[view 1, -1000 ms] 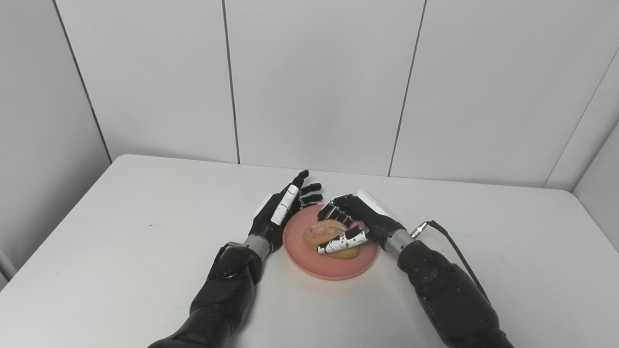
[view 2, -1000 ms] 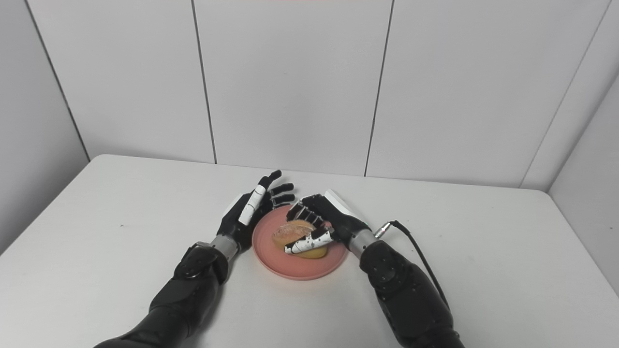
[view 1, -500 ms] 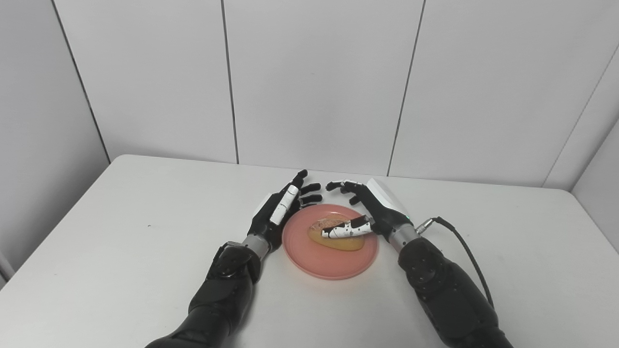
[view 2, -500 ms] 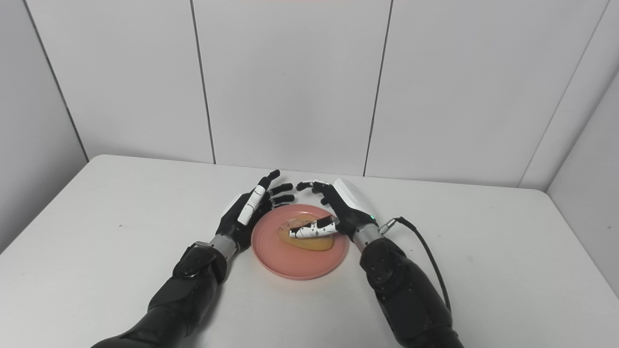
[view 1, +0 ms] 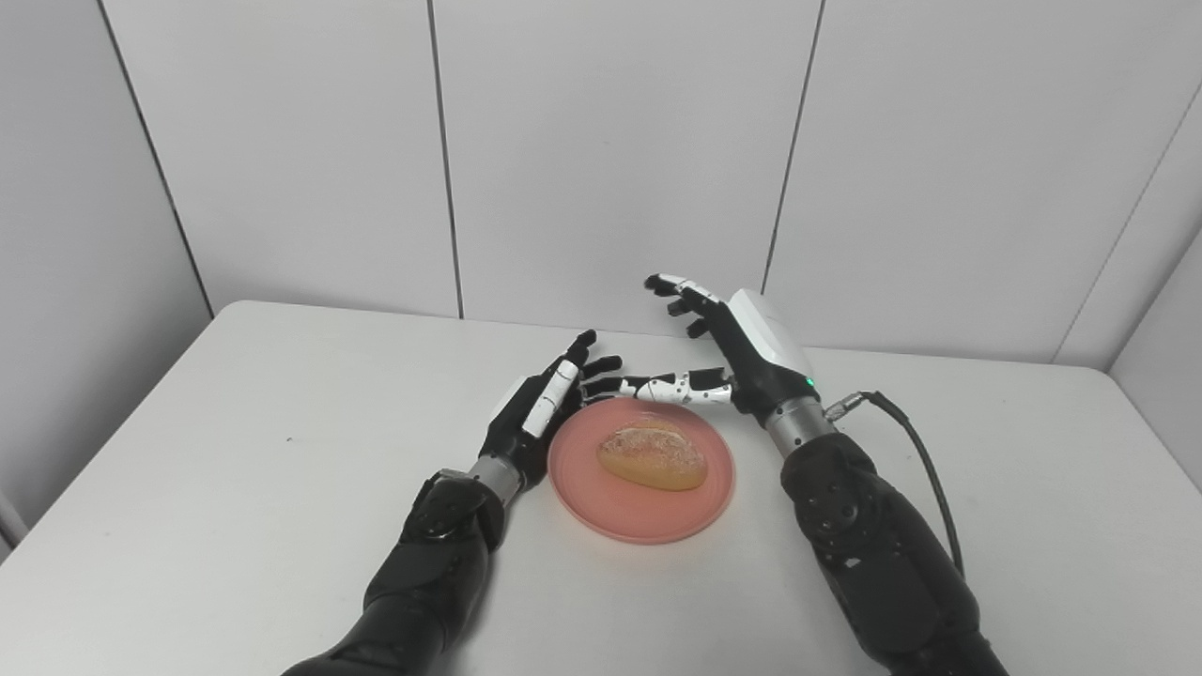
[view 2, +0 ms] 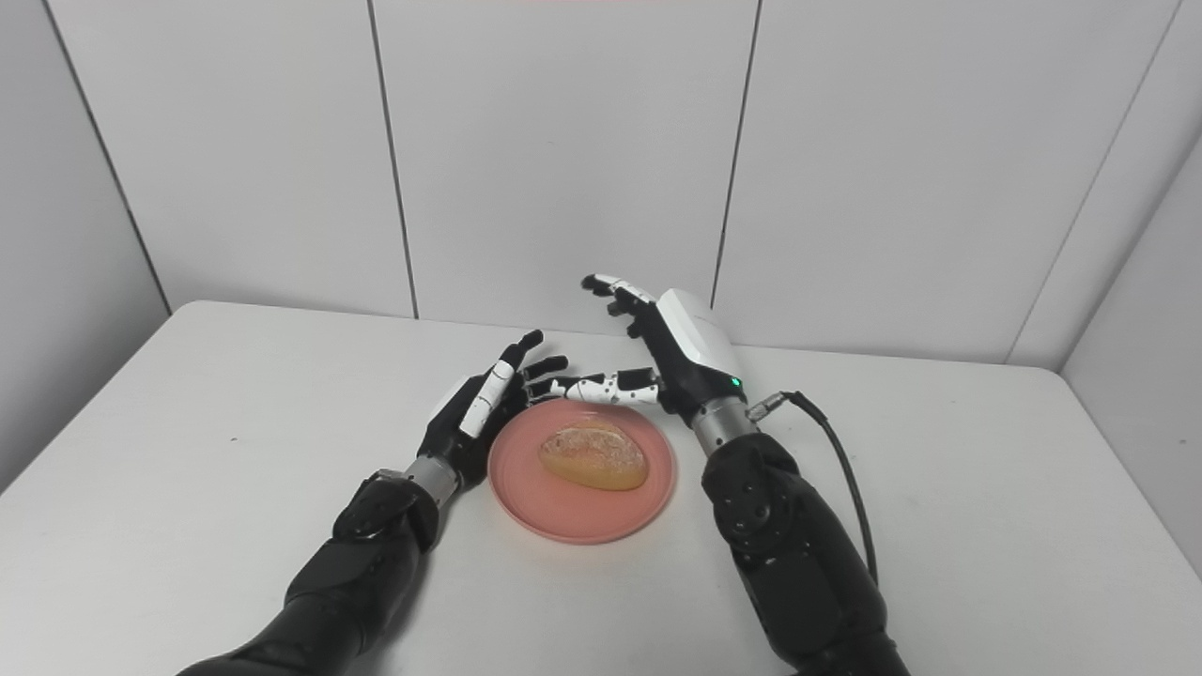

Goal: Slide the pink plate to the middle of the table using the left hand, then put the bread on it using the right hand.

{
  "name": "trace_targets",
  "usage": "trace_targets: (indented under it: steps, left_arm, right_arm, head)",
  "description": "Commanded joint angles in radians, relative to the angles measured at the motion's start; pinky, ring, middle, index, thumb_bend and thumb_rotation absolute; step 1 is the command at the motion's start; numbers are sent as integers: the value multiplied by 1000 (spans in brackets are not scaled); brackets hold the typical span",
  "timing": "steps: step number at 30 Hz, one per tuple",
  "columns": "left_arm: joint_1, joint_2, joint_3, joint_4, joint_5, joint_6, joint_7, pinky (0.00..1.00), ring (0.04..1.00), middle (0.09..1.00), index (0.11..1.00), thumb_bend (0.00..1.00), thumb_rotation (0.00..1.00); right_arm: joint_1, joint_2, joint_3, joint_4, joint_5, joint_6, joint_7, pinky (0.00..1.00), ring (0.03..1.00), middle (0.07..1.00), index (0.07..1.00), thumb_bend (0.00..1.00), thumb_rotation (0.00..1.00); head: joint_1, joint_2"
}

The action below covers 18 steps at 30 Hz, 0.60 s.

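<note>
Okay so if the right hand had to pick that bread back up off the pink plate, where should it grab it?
Probably from above, across the short width of the bread. The loaf lies lengthwise left to right on the pink plate, domed top up, with both long sides exposed. The right hand, open above the plate's far rim, could lower with fingers on the far side and thumb on the near side.

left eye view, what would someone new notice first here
The pink plate near the middle of the white table, with the bread lying on it, is the only colour in the scene. Either side of it are the robot's black and white hands: the left hand open beside the plate's left rim, the right hand open and raised above its far edge.
</note>
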Motion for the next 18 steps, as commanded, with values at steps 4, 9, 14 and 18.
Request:
trace_targets:
  steps: [4,9,14,18]
  left_arm:
    - [44,-22,15,-41,9,-65,89,837,881,917,999,872,822]
    - [70,-52,2,-106,114,-116,271,975,962,976,1000,833,852]
    - [82,-58,-43,-132,250,-116,498,1000,1000,1000,1000,764,979]
    - [78,-58,-59,-121,287,-116,581,1000,1000,1000,1000,738,998]
  right_arm:
    - [-1,41,-75,77,105,-158,-108,804,869,898,967,816,996]
    - [-5,57,-137,211,242,-300,-101,870,909,945,964,809,1000]
    - [-7,89,-200,273,328,-308,-119,872,906,935,959,849,1000]
    - [-10,102,-219,309,348,-295,-143,850,902,930,958,809,1000]
  head:
    - [-1,-2]
    - [-10,-3]
    - [-19,1]
    - [-22,4]
